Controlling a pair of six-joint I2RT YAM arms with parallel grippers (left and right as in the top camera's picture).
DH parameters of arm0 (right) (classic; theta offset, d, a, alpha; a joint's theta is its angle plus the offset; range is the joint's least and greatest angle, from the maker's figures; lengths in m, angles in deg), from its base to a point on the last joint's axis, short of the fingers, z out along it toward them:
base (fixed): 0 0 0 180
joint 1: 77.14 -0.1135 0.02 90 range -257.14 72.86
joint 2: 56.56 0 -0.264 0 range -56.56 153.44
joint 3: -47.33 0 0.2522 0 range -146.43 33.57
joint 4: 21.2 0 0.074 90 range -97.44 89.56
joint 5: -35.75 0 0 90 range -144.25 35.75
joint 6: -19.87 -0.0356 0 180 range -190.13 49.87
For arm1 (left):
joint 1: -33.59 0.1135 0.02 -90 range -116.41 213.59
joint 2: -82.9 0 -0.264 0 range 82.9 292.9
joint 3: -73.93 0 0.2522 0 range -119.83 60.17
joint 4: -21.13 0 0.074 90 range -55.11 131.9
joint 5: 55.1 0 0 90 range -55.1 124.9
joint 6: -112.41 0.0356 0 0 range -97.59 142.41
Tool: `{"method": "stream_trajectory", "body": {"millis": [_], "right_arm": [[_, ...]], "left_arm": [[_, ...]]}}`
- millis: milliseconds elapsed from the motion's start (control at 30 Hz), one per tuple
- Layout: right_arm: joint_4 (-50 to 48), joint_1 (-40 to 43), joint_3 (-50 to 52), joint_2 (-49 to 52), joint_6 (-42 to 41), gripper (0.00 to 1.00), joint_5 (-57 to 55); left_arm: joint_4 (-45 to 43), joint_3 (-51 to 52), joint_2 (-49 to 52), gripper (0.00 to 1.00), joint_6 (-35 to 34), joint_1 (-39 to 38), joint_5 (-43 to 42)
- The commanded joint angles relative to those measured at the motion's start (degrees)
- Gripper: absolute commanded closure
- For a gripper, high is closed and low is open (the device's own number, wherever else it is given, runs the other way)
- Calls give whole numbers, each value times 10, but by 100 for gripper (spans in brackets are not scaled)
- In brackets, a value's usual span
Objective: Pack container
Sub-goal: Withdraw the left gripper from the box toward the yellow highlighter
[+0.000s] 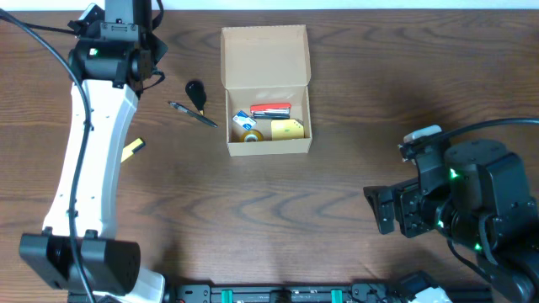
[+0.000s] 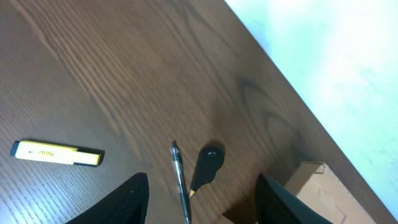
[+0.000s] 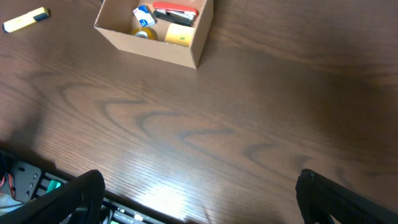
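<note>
The container [image 1: 269, 146], a tan cardboard box with its flap lid folded back, stands open at the table's middle rear. It holds a red item [image 1: 271, 109], a tape roll [image 1: 249, 133], a yellow item [image 1: 287, 129] and a small blue-white item. Left of it lie a dark pen [image 1: 194, 114] and a black teardrop-shaped piece [image 1: 195, 90]. My left gripper [image 1: 154, 67] hovers open above them; the pen [image 2: 180, 180] and black piece [image 2: 208, 163] show between its fingers, untouched. My right gripper [image 3: 199, 180] is wide open over bare table, well to the front right of the container [image 3: 155, 40].
A yellow highlighter [image 1: 132, 149] lies left of the pen, partly under my left arm; it also shows in the left wrist view [image 2: 57, 153]. The table's far edge runs just behind the box corner [image 2: 317, 186]. Dark equipment lines the front edge [image 3: 37, 180].
</note>
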Motion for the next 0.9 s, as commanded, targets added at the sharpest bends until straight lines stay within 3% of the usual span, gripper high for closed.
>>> {"method": "stream_trajectory", "body": {"millis": [0,400,500,633,867], "right_arm": [[1,4,-7,0,6,1,-6],[1,4,-7,0,6,1,-6],[1,4,-7,0,6,1,-6],[1,4,-7,0,6,1,-6],[1,4,-7,0,6,1,-6]], "left_arm": [[3,-8,38,43,-42,4,33],[2,-8,171,38,-90,6,53],[47,-8,173,39,-173,15,53],[167,-8,172,40,-337,40,35],[209,-7,172,35,-345,64,37]]}}
